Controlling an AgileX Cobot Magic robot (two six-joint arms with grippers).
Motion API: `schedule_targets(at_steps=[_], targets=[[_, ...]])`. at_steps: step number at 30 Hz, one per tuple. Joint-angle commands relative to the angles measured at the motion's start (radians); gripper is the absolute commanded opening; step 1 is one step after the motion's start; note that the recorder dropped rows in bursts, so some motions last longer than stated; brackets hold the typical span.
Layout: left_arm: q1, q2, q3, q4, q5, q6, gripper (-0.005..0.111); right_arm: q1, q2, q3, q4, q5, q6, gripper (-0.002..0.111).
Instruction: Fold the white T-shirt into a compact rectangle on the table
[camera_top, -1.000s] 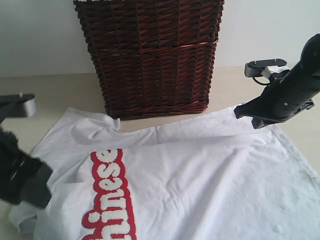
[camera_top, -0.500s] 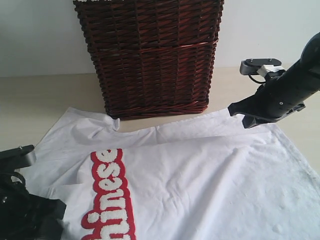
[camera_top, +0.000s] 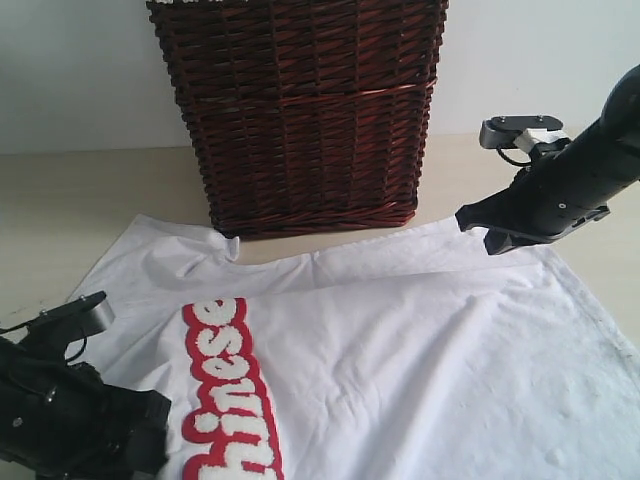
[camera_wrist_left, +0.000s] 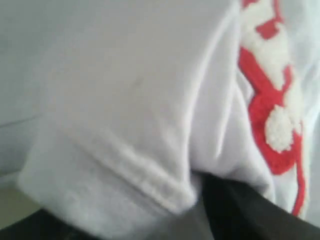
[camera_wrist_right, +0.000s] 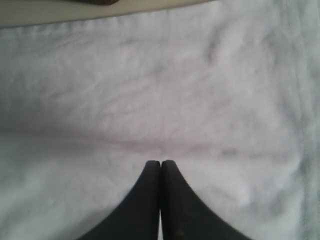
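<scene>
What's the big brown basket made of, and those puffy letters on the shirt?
The basket looks like woven wicker, dark brown and slightly glossy, with interlaced strands. The letters on the white T-shirt look like fuzzy, towel-like fabric edged in red, probably stitched on.

Left wrist cam is super blurry, basically all white T-shirt w/ bits of dark fingers at the edge, so can't tell if the left gripper has cloth. Exterior view: lettering + shirt bottom cut off, basket top too.
</scene>
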Motion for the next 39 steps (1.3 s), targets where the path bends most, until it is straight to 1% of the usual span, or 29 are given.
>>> schedule_targets(at_steps=[1,2,3,4,6,7,8,10,13,17,19,20,22,24,26,28,29,30,32,34,36,37,39], targets=[[-0.002,0.059,0.004,-0.148,-0.013,0.135,0.05,0.0,-0.011,0.002,0.004,0.005,-0.012,0.0],[-0.002,0.067,0.004,-0.148,-0.006,0.142,0.047,0.0,-0.011,0.002,0.004,0.006,-0.012,0.0],[-0.002,0.069,0.001,-0.148,0.019,0.156,0.041,0.0,-0.011,0.002,0.004,0.006,-0.012,0.0],[0.0,0.066,-0.012,-0.148,0.051,0.168,0.033,0.0,-0.011,0.002,0.004,0.006,-0.012,0.0],[0.0,0.046,-0.049,-0.148,0.156,0.195,0.014,0.0,-0.011,0.002,0.004,0.006,-0.012,0.0],[0.0,0.033,-0.066,-0.148,0.198,0.197,0.006,0.0,-0.011,0.002,0.004,0.006,-0.012,0.0],[0.0,0.013,-0.09,-0.148,0.246,0.197,0.0,0.0,-0.011,0.002,0.004,0.006,-0.012,0.0],[0.0,-0.027,-0.134,-0.153,0.319,0.17,0.0,0.0,-0.011,0.002,0.004,0.006,-0.012,0.0],[0.0,-0.097,-0.201,-0.139,0.362,0.1,0.0,0.0,-0.011,0.002,0.004,0.005,-0.014,0.0],[0.0,-0.145,-0.262,-0.061,0.353,0.014,0.0,0.0,-0.011,0.002,0.004,0.005,-0.024,0.0],[0.0,-0.142,-0.267,-0.048,0.306,0.014,0.0,0.0,-0.011,0.002,0.004,0.005,-0.024,0.0],[0.0,-0.137,-0.268,-0.041,0.27,0.022,0.001,0.0,-0.011,0.002,0.004,0.005,-0.024,0.0],[0.0,-0.109,-0.268,-0.033,0.197,0.065,0.01,0.0,-0.011,0.002,0.004,0.011,-0.023,0.0],[0.0,-0.075,-0.268,-0.011,0.129,0.098,0.026,0.0,-0.011,0.002,0.004,0.024,-0.023,0.0],[0.0,-0.031,-0.268,0.055,0.081,0.11,0.045,0.0,-0.011,0.002,0.004,0.033,-0.023,0.0],[0.0,0.006,-0.268,0.144,0.083,0.082,0.067,0.0,-0.011,0.002,0.004,0.035,-0.031,0.0],[0.0,0.013,-0.268,0.188,0.096,0.068,0.073,0.0,-0.011,0.002,0.004,0.035,-0.031,0.0],[0.0,0.018,-0.268,0.274,0.111,0.04,0.078,0.0,-0.011,0.002,0.002,0.032,-0.031,0.0],[0.0,0.015,-0.278,0.369,0.137,-0.01,0.079,0.0,-0.011,0.002,-0.006,0.028,-0.031,0.0],[0.0,-0.002,-0.32,0.499,0.213,-0.01,0.076,0.0,-0.011,0.002,-0.006,0.03,-0.031,0.0],[-0.002,-0.029,-0.372,0.663,0.331,-0.012,0.071,0.0,-0.011,0.002,-0.006,0.035,-0.031,0.0],[-0.002,-0.045,-0.387,0.695,0.356,-0.014,0.068,0.0,-0.011,0.002,-0.006,0.035,-0.031,0.0],[0.0,-0.083,-0.394,0.733,0.357,-0.014,0.067,0.002,-0.011,0.002,-0.001,0.035,-0.031,0.0]])
